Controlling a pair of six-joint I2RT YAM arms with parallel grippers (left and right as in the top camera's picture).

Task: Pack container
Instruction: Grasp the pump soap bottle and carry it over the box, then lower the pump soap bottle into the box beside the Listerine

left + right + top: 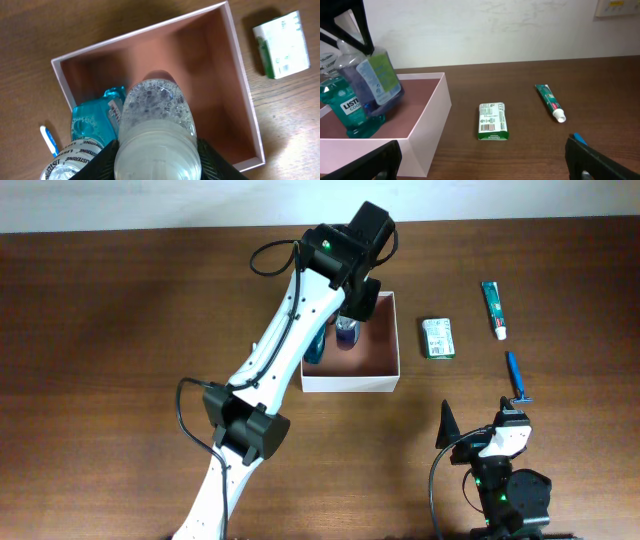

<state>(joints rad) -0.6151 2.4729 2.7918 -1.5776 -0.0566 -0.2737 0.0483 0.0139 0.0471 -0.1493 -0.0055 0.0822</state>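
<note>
Beneath left tool (pixel 157 167) — container (pixel 212 75); tool clamps clear bottle (pixel 157 112) over it.

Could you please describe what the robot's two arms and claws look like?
Both the left arm and right arm have white links, black joint housings, looping black cables and small green lights. The right claw has black, tapering fingers.

Clear bottle (pixel 157 125) cropped by bottom edge, blue razor (pixel 577 137) partly hidden

The container's (pixel 380 345) right half is free; mouthwash bottle (pixel 346 109), clear bottle (pixel 376 80) crowd left.
</note>
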